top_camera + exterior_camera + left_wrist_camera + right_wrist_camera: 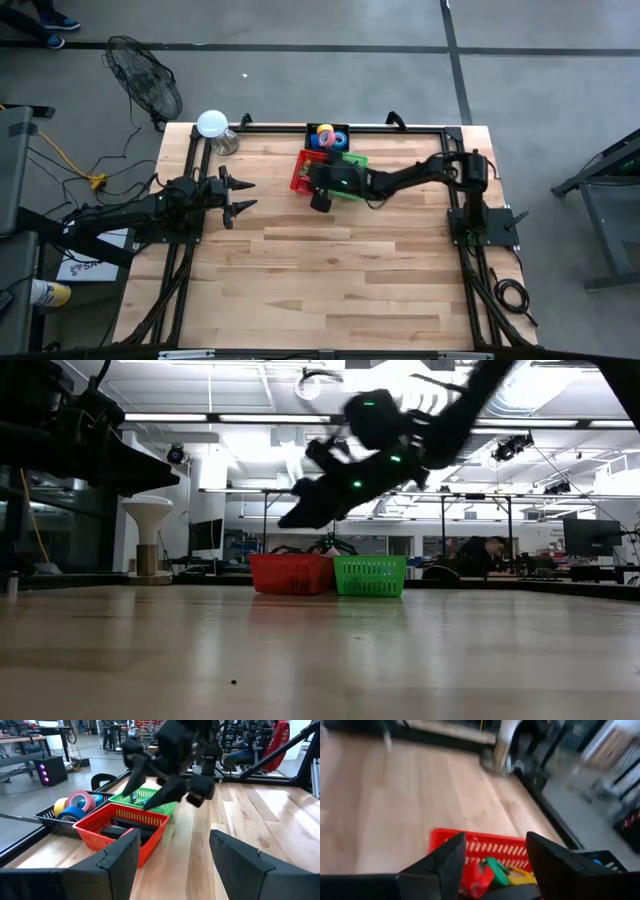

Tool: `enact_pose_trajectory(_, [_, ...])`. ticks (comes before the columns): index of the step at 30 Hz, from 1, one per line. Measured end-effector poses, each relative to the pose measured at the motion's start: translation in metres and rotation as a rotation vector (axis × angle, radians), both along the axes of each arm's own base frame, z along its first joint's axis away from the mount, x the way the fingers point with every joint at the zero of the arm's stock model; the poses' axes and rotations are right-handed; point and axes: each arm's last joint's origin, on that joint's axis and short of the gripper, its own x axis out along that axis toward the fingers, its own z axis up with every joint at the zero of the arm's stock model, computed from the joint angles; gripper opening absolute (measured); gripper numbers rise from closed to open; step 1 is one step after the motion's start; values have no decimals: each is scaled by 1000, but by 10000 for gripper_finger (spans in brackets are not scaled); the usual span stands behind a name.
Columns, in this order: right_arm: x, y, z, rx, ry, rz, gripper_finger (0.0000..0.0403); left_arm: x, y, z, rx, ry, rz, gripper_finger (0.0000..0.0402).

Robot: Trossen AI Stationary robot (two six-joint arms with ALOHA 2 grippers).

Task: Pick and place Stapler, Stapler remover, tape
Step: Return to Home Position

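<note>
The right gripper (pixel 495 840) hangs over the red bin (pixel 107 842), fingers partly open, holding nothing. Under it, the bin holds the black stapler (pixel 130 827) and small red, green and yellow pieces (pixel 496 870), partly cut off by the fingers. Touching that bin is the green bin (pixel 169 809); I cannot tell its contents. Beyond the gripper, at the table's far edge, the black bin (pixel 55 825) holds the tape (pixel 80 800). The left gripper (pixel 245 195) waits partly open, well apart, with bare table (pixel 330 280) between and toward the near edge.
</note>
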Motion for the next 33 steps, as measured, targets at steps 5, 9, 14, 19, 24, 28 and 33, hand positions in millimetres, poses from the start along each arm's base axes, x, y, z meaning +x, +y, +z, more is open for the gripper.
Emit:
enact_pose_trajectory(5, [-45,28,-22,-70,-179,1,198,0,0,0,0,1,0,234])
enact_pose_trajectory(9, [-85,49,-26,-65,-218,-101,197,0,0,0,0,0,1,234])
enact_pose_trajectory(14, [-131,63,-20,-36,-210,-117,197,0,0,0,0,0,0,234])
enact_pose_trajectory(19, [-174,62,-19,48,-178,-76,197,0,0,0,0,1,0,234])
enact_pose_trajectory(24, [-216,65,-23,117,-209,-1,197,0,0,0,0,0,0,234])
enact_pose_trajectory(28, [-241,68,-26,177,-256,70,197,0,0,0,0,0,0,234])
enact_pose_trajectory(33, [-248,71,-23,225,-213,143,197,0,0,0,0,1,0,234])
